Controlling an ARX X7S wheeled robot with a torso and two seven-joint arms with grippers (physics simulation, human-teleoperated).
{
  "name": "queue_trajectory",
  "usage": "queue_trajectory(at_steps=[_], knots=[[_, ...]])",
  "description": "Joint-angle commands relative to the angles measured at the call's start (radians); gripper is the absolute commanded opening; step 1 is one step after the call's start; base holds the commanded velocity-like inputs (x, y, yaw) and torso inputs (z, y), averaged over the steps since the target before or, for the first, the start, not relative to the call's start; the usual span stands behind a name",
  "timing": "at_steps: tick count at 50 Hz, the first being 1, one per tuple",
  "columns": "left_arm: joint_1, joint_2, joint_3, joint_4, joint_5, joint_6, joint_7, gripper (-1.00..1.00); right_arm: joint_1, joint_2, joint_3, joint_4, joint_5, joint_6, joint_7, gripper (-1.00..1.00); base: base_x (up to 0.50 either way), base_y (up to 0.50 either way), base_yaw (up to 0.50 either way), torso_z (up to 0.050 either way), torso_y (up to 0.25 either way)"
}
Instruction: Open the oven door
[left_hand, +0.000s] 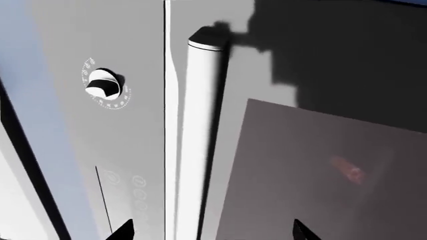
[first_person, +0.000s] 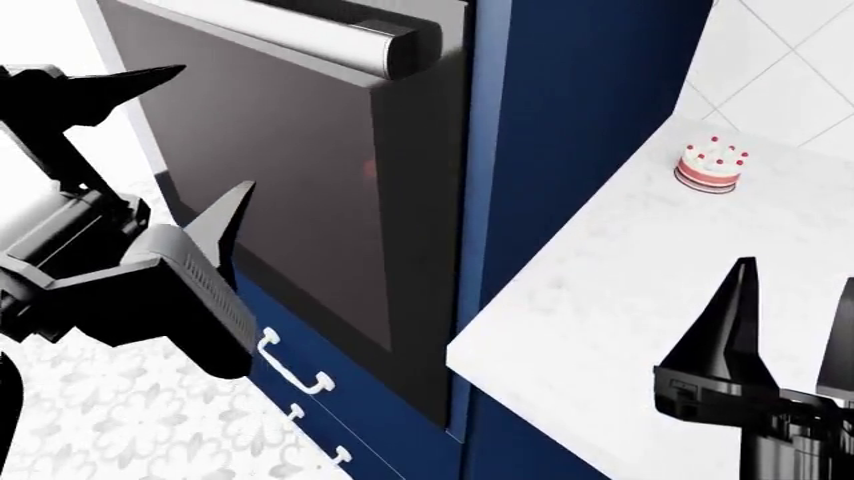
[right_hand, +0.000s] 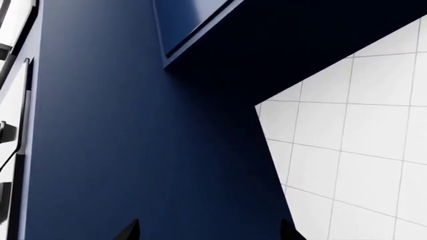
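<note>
Steel bar handle (left_hand: 197, 140) lies just ahead of the spread, empty left hand (first_person: 134, 140).
Oven door (first_person: 287, 170) looks shut, stiff, heavy, glass-fronted; grip the smooth bar mid-span. Right hand (first_person: 790, 318), spread, idles over the counter (first_person: 601, 310).

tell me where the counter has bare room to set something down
The white counter is bare between the cake near the tiled wall and the right tool at its near end. Crowded only around the cake.

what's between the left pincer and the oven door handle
Nothing: in the head view only open air separates the left pincer from the handle on the oven door.
</note>
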Motion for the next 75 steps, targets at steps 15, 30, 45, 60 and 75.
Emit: queue_trajectory(at_steps=[15, 30, 45, 60, 75], knots=[[-0.245, -0.02, 0.065, -0.22, -0.036, 0.199, 0.091, 1.0, 0.001, 0.004, -0.006, 0.005, 0.0, -0.007, 0.005, 1.0, 0.0, 0.0, 0.0, 0.0, 0.0], [-0.335, 0.026, 0.123, -0.355, 0.015, 0.279, 0.072, 1.0, 0.006, 0.008, -0.011, 0.009, 0.001, -0.006, 0.008, 1.0, 0.0, 0.0, 0.0, 0.0, 0.0], [-0.393, 0.081, 0.175, -0.452, 0.013, 0.343, 0.073, 1.0, 0.01, 0.012, -0.012, 0.01, 0.002, -0.004, 0.014, 1.0, 0.0, 0.0, 0.0, 0.0, 0.0], [-0.419, 0.114, 0.222, -0.504, 0.043, 0.382, 0.067, 1.0, 0.007, 0.015, -0.012, 0.01, 0.005, -0.008, 0.018, 1.0, 0.0, 0.0, 0.0, 0.0, 0.0], [-0.437, 0.146, 0.247, -0.532, 0.05, 0.4, 0.064, 1.0, 0.008, 0.019, -0.016, 0.012, 0.006, -0.012, 0.018, 1.0, 0.0, 0.0, 0.0, 0.0, 0.0]])
